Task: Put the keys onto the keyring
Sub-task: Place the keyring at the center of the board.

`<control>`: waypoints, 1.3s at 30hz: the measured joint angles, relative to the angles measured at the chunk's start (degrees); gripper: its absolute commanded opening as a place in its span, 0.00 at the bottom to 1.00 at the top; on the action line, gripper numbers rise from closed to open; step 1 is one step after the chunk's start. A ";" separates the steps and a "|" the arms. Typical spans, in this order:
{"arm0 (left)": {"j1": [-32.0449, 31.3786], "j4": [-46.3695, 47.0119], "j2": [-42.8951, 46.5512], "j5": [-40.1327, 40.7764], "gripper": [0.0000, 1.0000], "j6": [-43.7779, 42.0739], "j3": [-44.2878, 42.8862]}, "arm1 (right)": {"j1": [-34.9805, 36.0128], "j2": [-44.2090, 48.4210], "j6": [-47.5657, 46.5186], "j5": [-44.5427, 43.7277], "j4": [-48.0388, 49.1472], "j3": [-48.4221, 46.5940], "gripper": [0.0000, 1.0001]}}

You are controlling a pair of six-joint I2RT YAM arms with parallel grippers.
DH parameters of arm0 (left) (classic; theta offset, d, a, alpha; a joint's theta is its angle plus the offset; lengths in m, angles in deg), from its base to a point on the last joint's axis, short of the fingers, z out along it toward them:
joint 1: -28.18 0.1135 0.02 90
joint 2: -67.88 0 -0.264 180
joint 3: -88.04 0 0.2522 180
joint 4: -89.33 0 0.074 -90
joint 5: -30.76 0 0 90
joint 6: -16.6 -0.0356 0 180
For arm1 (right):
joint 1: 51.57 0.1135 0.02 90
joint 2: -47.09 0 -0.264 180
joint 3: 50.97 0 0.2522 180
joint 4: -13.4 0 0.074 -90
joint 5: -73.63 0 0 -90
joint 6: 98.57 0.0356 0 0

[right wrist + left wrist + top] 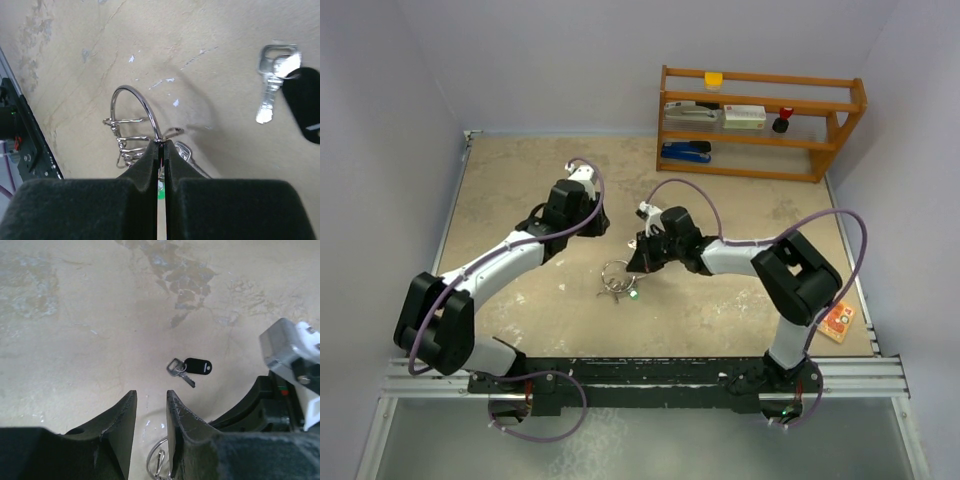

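The keyring (131,100) is a thin silver wire ring standing up off the table, with several wire clips (127,145) hanging from it. My right gripper (161,143) is shut on the ring's wire. A silver key (184,151) lies just beside the fingertips, and a bit of the green key head (160,190) shows between the fingers. In the top view the ring (613,277) and the green key (633,294) lie left of my right gripper (643,262). My left gripper (150,394) is open and empty above the table, with the ring (159,460) below it.
A silver key on a black fob (197,366) lies on the table beyond the left fingers; it also shows in the right wrist view (271,95). A wooden shelf (760,150) with a stapler and small items stands at the back right. An orange card (838,322) lies at the right edge.
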State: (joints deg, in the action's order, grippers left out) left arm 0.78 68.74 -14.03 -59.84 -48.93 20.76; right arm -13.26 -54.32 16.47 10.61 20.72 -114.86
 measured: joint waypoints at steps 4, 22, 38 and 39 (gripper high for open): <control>0.02 -0.96 2.08 3.04 0.28 0.02 1.95 | 2.64 -4.44 3.17 -1.01 -0.04 -2.89 0.07; 0.39 -1.51 7.21 8.59 0.29 0.24 5.55 | 5.88 -1.44 6.32 -1.99 2.75 -4.48 0.37; -0.63 1.84 6.73 5.35 0.25 1.97 12.87 | 2.84 5.86 0.98 -10.80 -3.52 -1.99 0.42; -1.38 1.99 6.71 5.64 0.25 2.03 13.60 | 2.38 6.36 0.72 -10.95 -3.98 -1.99 0.42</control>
State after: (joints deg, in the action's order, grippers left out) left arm -0.60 70.73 -7.32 -54.20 -46.90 34.35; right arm -10.88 -47.96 17.19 -0.34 16.75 -116.85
